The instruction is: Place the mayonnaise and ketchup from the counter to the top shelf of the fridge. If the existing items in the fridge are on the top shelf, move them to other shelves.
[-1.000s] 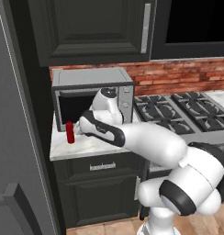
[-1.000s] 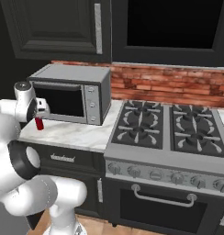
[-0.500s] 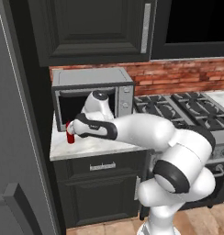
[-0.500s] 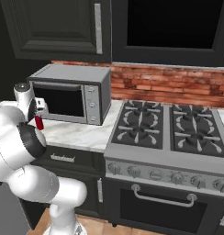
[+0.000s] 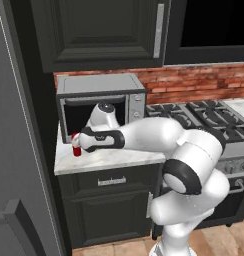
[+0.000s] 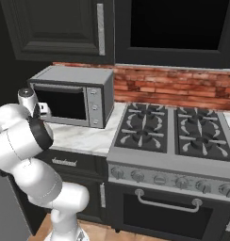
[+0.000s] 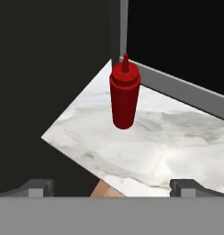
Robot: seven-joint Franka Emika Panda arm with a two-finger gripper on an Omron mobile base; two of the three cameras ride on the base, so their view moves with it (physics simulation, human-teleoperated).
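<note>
The ketchup, a slim all-red squeeze bottle with a pointed cap, stands upright on the white marble counter near its left corner. In the hand view my gripper is open, its fingertips wide apart with nothing between them, and the bottle stands a short way ahead. In the left base view the gripper reaches in from the right, right next to the ketchup, which it partly covers. The grey fridge rises at the left. The mayonnaise and the existing items are out of view.
A grey microwave sits on the counter just behind the bottle. The gas stove lies to the right. Dark drawers are below and dark cabinets above. The counter's left edge is close to the bottle.
The arm has swung left and brought the hand up to the ketchup. The bottle has not moved and the jaws have stayed open.
</note>
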